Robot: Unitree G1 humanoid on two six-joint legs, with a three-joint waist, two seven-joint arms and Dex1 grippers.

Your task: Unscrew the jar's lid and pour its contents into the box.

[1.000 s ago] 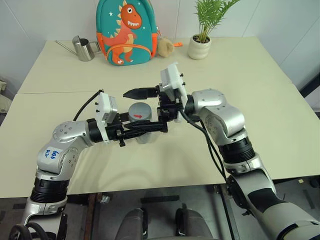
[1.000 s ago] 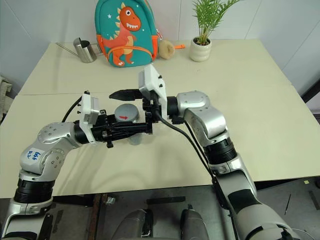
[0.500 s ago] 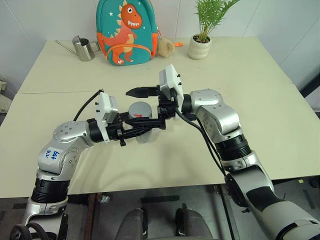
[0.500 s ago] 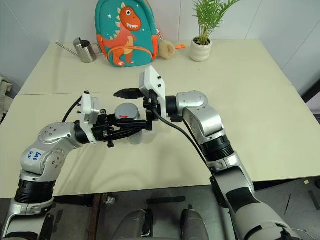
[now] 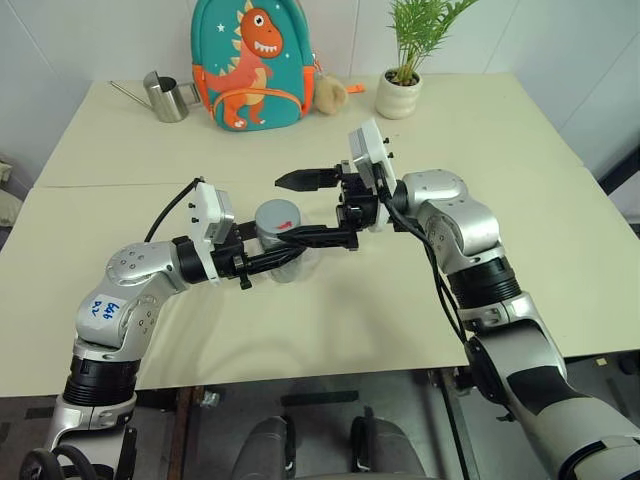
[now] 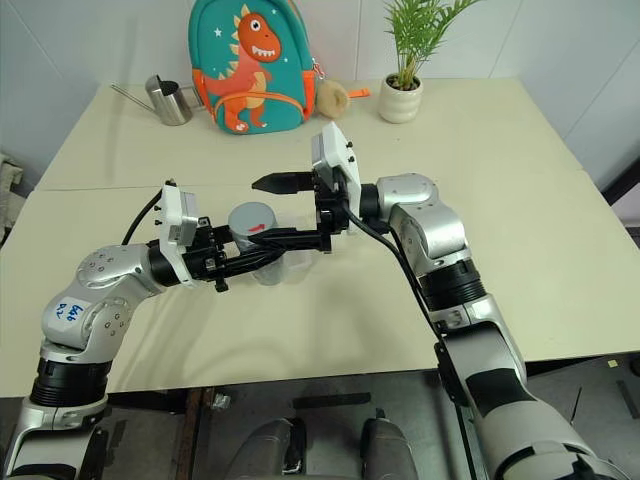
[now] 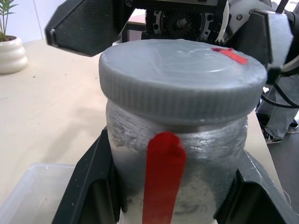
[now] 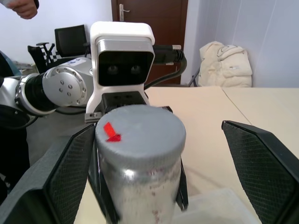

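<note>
My left gripper (image 5: 287,254) is shut on the jar (image 5: 280,250), a small see-through cylinder with a red strip (image 7: 163,177) down its side, held upright above the table. The grey lid (image 8: 140,126) with its red mark sits on the jar. My right gripper (image 5: 288,210) reaches in level from the right, open. Its two fingers (image 8: 261,163) stand wide on either side of the lid without touching it. The clear box (image 7: 37,191) lies on the table just below the jar. The contents are too small to make out through the wall.
At the table's far edge stand a steel watering can (image 5: 170,97), a dinosaur backpack (image 5: 252,62), a plush toy (image 5: 330,93) and a potted plant (image 5: 400,90). A person's hand (image 8: 21,7) shows in the room behind.
My right gripper has drawn back to the right, still open, so its fingertips now flank the lid. The left gripper and the jar have stayed put.
</note>
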